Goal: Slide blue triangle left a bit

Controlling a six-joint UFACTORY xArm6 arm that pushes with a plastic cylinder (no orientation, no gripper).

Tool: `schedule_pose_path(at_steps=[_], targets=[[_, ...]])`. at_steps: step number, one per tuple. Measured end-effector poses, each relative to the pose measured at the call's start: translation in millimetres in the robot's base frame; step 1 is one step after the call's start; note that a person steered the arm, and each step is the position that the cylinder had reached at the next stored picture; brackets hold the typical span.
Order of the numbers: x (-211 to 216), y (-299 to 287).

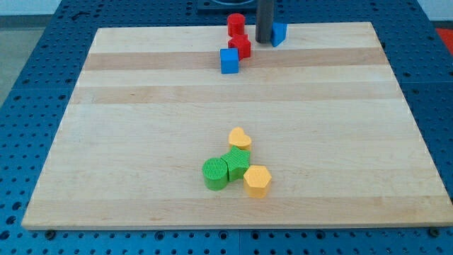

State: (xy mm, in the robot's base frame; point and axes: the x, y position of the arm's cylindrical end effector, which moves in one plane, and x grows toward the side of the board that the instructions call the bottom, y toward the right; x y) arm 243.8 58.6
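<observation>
The blue triangle (279,33) sits near the view's top edge of the wooden board (141,142), partly hidden behind my rod. My tip (264,41) stands just left of the blue triangle, touching or nearly touching it. A red cylinder (236,24) and a red block (241,47) of unclear shape lie just left of my tip. A blue cube (229,61) lies below and left of them.
Near the view's bottom centre is a cluster: a yellow heart (240,138), a green cylinder (215,173), a green block (238,163) and a yellow hexagon (257,180). A blue pegboard (42,71) surrounds the board.
</observation>
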Motion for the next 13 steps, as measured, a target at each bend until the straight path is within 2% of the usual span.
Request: schedule_pose_path(at_steps=[1, 3, 6, 13], targets=[[5.9, 3.1], [1.8, 79.9], [-15.6, 135.2], [-35.5, 75.5]])
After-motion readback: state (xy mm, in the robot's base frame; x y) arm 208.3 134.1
